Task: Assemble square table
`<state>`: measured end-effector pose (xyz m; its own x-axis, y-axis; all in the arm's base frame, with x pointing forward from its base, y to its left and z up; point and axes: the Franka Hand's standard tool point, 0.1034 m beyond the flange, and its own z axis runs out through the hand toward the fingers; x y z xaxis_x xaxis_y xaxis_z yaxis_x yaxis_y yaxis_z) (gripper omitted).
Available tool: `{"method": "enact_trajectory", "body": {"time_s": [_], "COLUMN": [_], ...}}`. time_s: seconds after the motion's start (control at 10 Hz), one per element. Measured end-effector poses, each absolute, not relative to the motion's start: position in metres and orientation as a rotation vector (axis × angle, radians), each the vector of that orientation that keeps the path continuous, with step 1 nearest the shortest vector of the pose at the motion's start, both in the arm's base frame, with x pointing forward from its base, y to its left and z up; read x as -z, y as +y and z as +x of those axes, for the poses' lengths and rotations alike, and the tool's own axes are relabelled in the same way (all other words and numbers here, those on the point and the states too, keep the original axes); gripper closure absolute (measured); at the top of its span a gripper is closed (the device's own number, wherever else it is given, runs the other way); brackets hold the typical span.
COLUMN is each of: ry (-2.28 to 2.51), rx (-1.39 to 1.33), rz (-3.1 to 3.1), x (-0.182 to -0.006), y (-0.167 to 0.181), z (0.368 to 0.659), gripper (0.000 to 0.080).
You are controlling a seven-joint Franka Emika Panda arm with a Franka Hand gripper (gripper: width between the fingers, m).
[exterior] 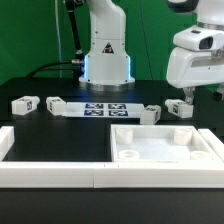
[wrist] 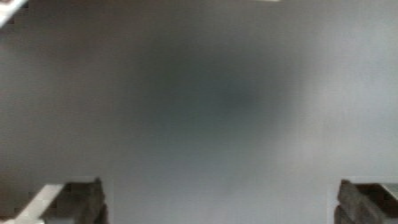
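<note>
Toward the exterior view's right, top (exterior: pixel 170 148) is lying rim-up on desk (exterior: pixel 60 125) — stiff, light, slick plastic; a rim wall is looking grippable. Pincer (wrist: pixel 214 203) is hanging wide open, empty — above desk.

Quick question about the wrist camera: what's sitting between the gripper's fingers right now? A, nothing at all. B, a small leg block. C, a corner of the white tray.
A: in the wrist view the gripper is wide open, with only the blurred dark surface showing in the gap.
</note>
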<state>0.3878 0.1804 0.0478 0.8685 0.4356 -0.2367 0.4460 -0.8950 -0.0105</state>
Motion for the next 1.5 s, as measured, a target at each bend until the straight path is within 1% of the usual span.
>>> {"method": "enact_trajectory", "body": {"time_s": [0.2,0.3,0.4,0.6,0.7,0.9,1.3,1.5], "ry": [0.683,0.672,0.661,0.633,0.565,0.542,0.538,0.536], "rx": [0.592,0.606,0.74,0.937,1.078,1.238,1.244,1.288], "rz": [2.914,2.903,2.849,2.765,2.711,2.636,2.635,2.606], "x": [-0.049,-0.047,-0.049,-0.046,-0.04,-0.026,-0.024,-0.018], "y": [0.167,0.168,0.165,0.166,0.177,0.183,0.182,0.175], "z": [0.365,0.361,0.356,0.357,0.354,0.359,0.359,0.343], "gripper": [0.015,0.015,0.015,0.015,0.015,0.015,0.015,0.015]}}
